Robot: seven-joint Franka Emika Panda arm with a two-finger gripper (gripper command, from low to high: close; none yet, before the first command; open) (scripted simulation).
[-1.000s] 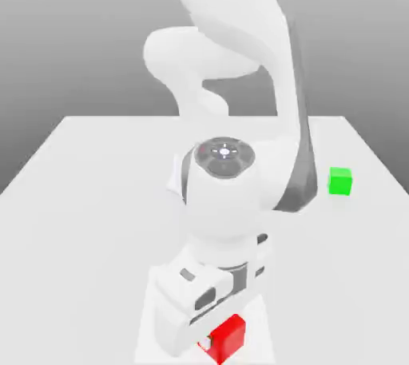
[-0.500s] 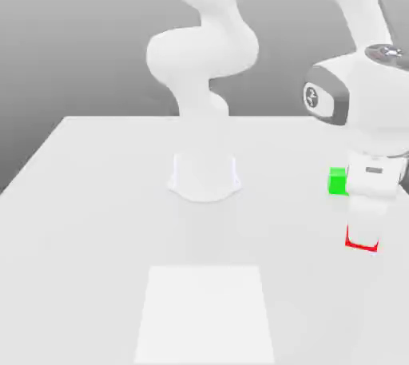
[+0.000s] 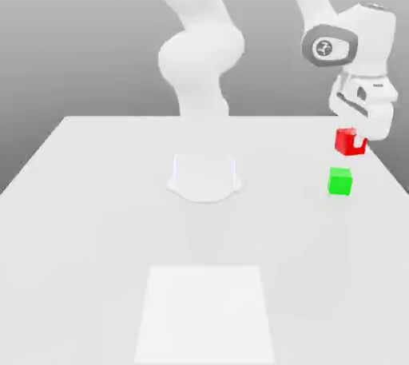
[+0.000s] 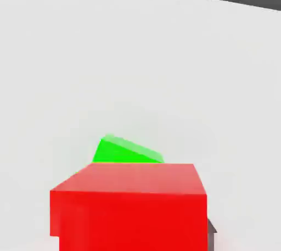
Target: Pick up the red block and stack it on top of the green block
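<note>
My gripper (image 3: 355, 141) hangs in the air at the exterior view's right, shut on the red block (image 3: 347, 141). The red block is lifted clear of the table and sits a short way above the green block (image 3: 339, 181), which rests on the white table (image 3: 96, 220). In the hand view the red block (image 4: 129, 206) fills the near part of the picture, and the green block (image 4: 125, 151) peeks out just beyond it, partly hidden by it.
The arm's round white base (image 3: 204, 176) stands at the middle back of the table. A lighter square patch (image 3: 205, 313) lies near the front edge. The green block sits close to the table's right edge in the exterior view.
The gripper closed on the red block at the front of the table, carried it to the exterior view's right, and has since raised it above the green block.
</note>
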